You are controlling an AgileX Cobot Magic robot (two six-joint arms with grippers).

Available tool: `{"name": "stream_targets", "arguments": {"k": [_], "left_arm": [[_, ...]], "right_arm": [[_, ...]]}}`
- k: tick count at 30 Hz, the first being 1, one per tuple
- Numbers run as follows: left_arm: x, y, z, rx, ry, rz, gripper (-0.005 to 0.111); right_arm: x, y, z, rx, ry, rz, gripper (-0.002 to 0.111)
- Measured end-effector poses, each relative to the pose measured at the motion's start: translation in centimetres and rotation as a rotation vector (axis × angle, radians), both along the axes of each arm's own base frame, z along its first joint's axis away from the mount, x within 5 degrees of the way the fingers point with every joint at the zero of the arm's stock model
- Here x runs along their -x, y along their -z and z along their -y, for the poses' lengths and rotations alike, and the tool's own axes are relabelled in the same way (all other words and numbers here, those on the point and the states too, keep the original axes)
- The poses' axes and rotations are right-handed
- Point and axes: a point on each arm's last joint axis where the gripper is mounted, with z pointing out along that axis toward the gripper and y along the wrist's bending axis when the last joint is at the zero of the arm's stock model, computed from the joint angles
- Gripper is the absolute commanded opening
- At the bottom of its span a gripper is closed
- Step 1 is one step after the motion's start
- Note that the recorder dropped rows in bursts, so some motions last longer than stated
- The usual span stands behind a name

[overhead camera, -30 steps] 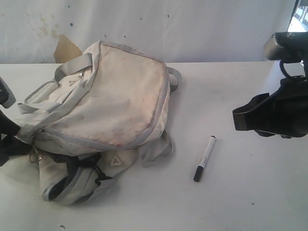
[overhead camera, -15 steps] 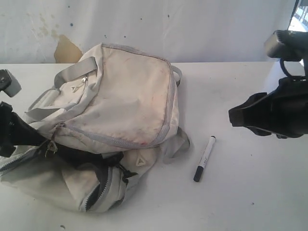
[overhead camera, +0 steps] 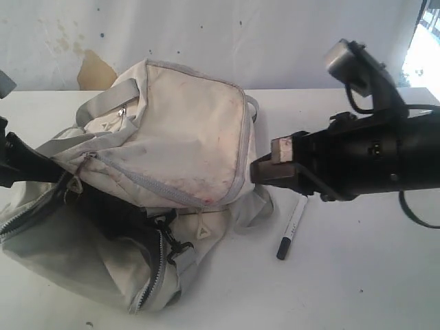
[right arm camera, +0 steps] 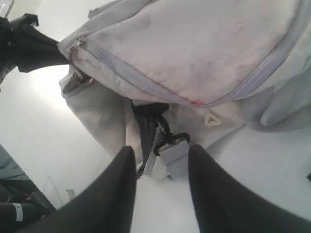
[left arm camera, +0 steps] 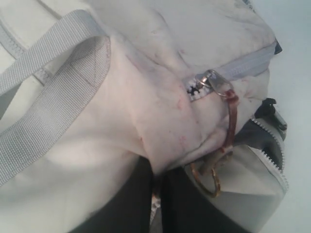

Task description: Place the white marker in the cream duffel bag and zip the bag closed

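Note:
The cream duffel bag [overhead camera: 179,144] lies left of centre on the white table, its lower zipper gaping over dark lining [overhead camera: 110,213]. My left gripper [overhead camera: 48,175] is shut on a fold of the bag's fabric [left arm camera: 160,145] beside a metal zipper pull [left arm camera: 214,81] with a brown ring. The white marker [overhead camera: 292,227] lies flat on the table right of the bag, black cap toward the front. My right gripper [overhead camera: 260,170] hovers open by the bag's right edge, above the marker's far end. Its fingers [right arm camera: 116,194] frame a grey strap clip [right arm camera: 170,143]; nothing is held.
A black snap hook [overhead camera: 175,246] and grey webbing strap [overhead camera: 103,103] hang off the bag. The white wall behind has a brown torn patch [overhead camera: 93,69]. The table [overhead camera: 357,275] extends right and in front of the marker.
The left gripper rose and closed on the bag's fabric, and the lower zipped opening spread wide. The right arm swung in from the right edge to the bag's right side, over the marker.

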Motion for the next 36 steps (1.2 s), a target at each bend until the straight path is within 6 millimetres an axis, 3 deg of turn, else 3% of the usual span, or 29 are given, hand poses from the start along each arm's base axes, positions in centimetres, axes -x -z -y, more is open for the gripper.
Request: {"name": "stream_targets", "arguments": {"k": [5, 16, 36], "left_arm": [[0.0, 0.0, 0.0, 0.000, 0.000, 0.000, 0.000], [0.0, 0.0, 0.0, 0.000, 0.000, 0.000, 0.000], [-0.1, 0.0, 0.0, 0.005, -0.013, 0.005, 0.000]], "right_arm": [[-1.1, 1.5, -3.8, 0.034, -0.081, -0.025, 0.034], [-1.3, 1.4, -12.9, -0.025, -0.124, -0.020, 0.034], [-2.9, 3.3, -21.0, -0.056, -0.061, 0.024, 0.034]]}}
